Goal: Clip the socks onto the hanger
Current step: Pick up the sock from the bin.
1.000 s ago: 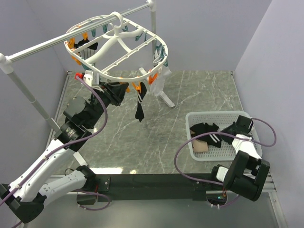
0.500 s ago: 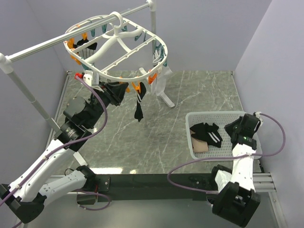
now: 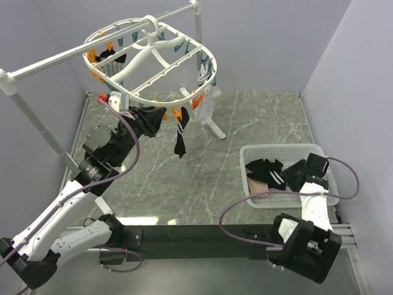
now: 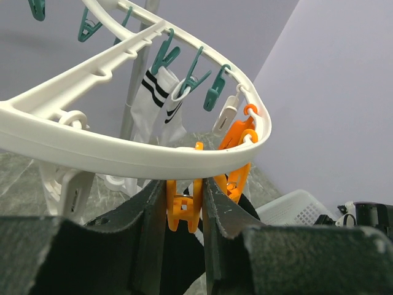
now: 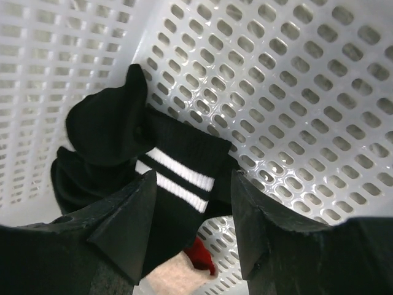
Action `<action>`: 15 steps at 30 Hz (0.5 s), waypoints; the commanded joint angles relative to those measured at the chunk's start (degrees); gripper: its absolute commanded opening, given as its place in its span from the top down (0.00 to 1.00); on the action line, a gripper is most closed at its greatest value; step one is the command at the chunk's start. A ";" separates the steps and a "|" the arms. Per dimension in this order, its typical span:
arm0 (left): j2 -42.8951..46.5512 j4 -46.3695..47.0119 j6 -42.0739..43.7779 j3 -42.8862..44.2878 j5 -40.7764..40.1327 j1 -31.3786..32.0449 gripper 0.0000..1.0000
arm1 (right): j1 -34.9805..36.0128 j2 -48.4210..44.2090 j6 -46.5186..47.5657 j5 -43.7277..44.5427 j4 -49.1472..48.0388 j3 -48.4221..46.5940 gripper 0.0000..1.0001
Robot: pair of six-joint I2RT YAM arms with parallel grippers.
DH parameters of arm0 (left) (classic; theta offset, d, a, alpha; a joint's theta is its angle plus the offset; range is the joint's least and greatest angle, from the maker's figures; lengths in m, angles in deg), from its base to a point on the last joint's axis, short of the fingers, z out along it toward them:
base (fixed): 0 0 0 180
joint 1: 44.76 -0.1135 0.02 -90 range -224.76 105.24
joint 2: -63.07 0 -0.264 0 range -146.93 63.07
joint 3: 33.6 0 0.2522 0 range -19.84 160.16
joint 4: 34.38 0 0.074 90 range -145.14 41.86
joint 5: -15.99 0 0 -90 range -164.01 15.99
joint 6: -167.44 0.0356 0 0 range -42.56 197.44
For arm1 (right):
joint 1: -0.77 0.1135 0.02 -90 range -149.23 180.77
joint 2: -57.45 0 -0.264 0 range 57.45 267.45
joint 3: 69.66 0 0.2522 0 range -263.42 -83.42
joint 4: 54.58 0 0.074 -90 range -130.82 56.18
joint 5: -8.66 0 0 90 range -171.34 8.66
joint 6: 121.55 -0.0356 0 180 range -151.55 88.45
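I judge this the fetching step: left claw [image 4: 184, 203] pinches an orange clip [image 4: 183, 214] on the hanger [image 4: 141, 161]; right claw [image 5: 191, 184], open and empty, must drop onto the black sock [image 5: 110, 129].

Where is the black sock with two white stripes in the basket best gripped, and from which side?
Grip the black sock at its striped cuff, likely from above: that band lies flat on top, and the basket walls close off the sides.

Soft, even overhead light leaves only faint shadows in all views, with glossy glare on the basket [image 5: 319, 110] floor toward 4 o'clock and dark, blurred fingers [image 4: 141, 246] along 6 o'clock.
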 commanded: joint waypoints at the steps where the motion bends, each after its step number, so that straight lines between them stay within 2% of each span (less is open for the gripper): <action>1: 0.91 3.00 0.33 -0.05 -0.27 -0.26 0.76 | 0.03 2.53 -1.35 -0.73 -3.58 0.66 0.42; 7: 1.08 3.18 0.51 -0.32 -0.62 -0.34 0.76 | 0.11 6.66 -1.35 -1.34 -6.13 0.75 0.44; 14: 0.91 3.09 0.69 -0.23 -0.97 -0.34 0.76 | 0.64 8.95 -1.97 -3.36 -10.53 0.75 0.53; 15: 1.08 3.09 0.86 -0.23 -1.06 -0.34 0.76 | 0.73 9.65 -1.88 -3.54 -10.97 0.66 0.58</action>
